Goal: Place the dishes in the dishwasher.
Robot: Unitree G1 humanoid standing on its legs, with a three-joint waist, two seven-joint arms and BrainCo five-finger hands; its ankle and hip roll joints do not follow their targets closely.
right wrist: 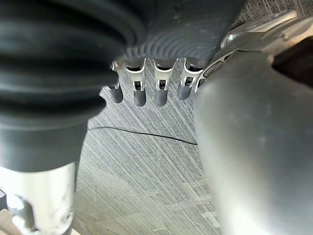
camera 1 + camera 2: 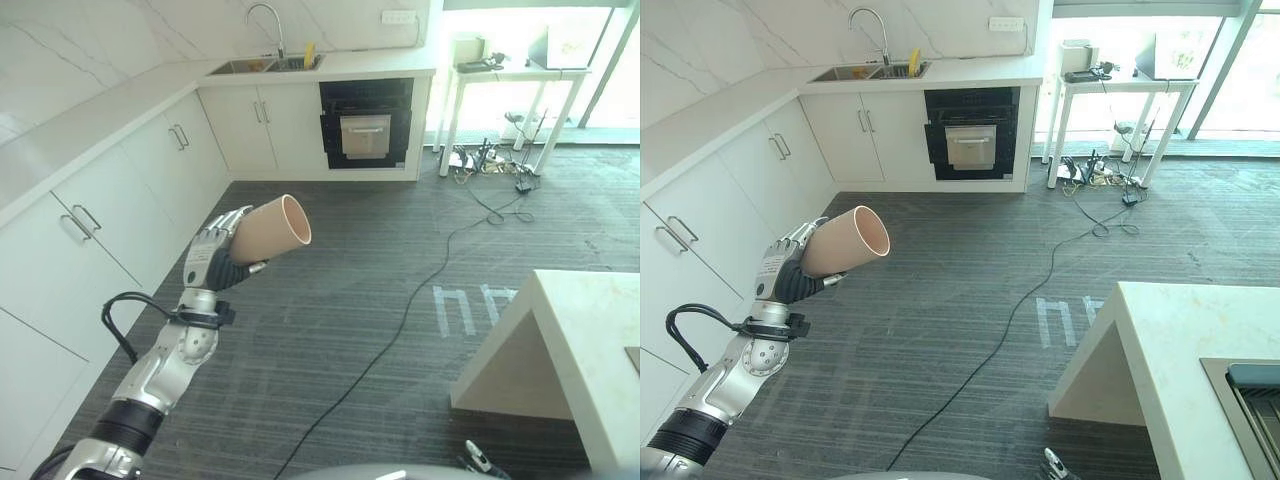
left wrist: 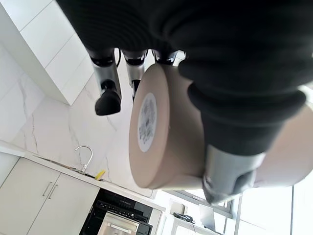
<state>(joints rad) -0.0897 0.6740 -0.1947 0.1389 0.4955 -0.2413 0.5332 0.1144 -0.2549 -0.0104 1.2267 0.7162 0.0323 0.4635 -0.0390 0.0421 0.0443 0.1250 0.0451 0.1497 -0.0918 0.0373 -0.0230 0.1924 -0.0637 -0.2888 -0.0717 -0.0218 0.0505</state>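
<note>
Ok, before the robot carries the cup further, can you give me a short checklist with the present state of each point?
1. Cup held by the left hand: ok, fingers and thumb are curled round it.
2. Cup upright: not ok, it lies tilted on its side, with the mouth toward the open floor.
3. Cup empty: cannot tell, the inside is hardly visible.
4. Right hand free: ok, relaxed fingers, holding nothing.
5. Way to the black appliance under the counter: ok apart from the cable across the floor.
</note>
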